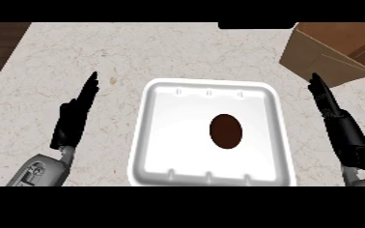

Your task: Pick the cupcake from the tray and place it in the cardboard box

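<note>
The cupcake (226, 131) sits right of centre in the white tray (175, 140), mid-frame on the table (107, 48). The left hand (74, 117) at frame left and the right hand (336, 118) at frame right flank the tray, fingers straight, holding nothing. The cardboard box (324, 50) waits upper right.

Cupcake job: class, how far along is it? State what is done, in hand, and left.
Done: nothing; the cupcake sits on the tray. In hand: nothing; the left hand and right hand are open beside the tray. Left: grasp the cupcake and place it in the cardboard box.
</note>
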Controlling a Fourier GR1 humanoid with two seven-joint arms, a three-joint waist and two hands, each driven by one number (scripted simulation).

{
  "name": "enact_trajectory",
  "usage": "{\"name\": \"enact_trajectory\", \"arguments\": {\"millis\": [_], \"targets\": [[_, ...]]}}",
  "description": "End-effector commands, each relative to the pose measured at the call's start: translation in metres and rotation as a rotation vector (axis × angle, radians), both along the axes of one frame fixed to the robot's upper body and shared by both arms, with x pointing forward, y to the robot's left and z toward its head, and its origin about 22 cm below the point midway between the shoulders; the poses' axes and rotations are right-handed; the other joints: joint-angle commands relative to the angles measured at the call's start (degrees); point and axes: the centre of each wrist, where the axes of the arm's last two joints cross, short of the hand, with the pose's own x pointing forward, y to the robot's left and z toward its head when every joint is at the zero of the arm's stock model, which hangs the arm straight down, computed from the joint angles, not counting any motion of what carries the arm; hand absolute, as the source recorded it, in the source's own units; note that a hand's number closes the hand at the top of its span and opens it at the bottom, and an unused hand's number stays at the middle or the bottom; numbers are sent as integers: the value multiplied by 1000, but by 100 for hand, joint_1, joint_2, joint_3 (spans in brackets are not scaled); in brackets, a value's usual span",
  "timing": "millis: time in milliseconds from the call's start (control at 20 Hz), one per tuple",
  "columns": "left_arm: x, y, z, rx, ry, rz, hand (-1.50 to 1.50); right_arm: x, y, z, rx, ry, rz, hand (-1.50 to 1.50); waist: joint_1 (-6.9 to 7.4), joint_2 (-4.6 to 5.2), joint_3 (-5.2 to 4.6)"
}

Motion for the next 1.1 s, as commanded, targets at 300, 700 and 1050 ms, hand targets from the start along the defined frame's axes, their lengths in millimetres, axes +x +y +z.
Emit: {"name": "enact_trajectory", "arguments": {"millis": [300,700,1050], "targets": [[10,5,42,76,-227,-262,0,7,-22,126,-326,-169,-86,-150,-407,-275,-256],[8,10,43,70,-277,-337,0,-29,19,123,-426,-244,32,-150,-142,-172,-178],[19,23,52,50,-266,-345,0,-36,39,146,-731,-111,135,-150,-91,-153,-190]]}}
